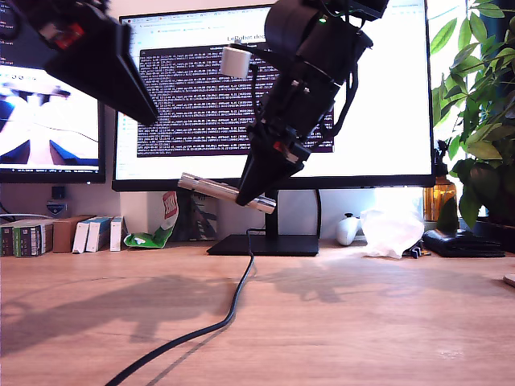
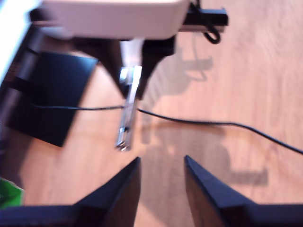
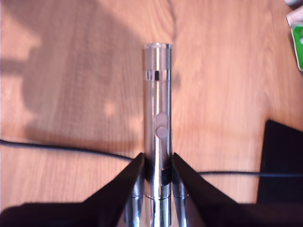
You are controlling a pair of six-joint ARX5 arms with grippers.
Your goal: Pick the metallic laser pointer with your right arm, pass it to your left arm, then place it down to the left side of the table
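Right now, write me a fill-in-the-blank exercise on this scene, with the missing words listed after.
1. The metallic laser pointer is clamped in my ____ hand.
2. My first hand is ____, with nothing between its fingers.
3. The pointer is held in the air, above the ____.
4. A black ____ runs across the table from the monitor stand.

Missing words: second; open; table; cable

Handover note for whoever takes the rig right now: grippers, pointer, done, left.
My second gripper is shut on the metallic laser pointer, held in the air above the table in front of the monitor.
My first gripper is open and empty, raised at the exterior view's upper left, facing the pointer's free end with a gap between.
Done: pick-up and lift.
Left: close my first gripper on the pointer, release my second, then set the pointer down on the table at the exterior view's left.
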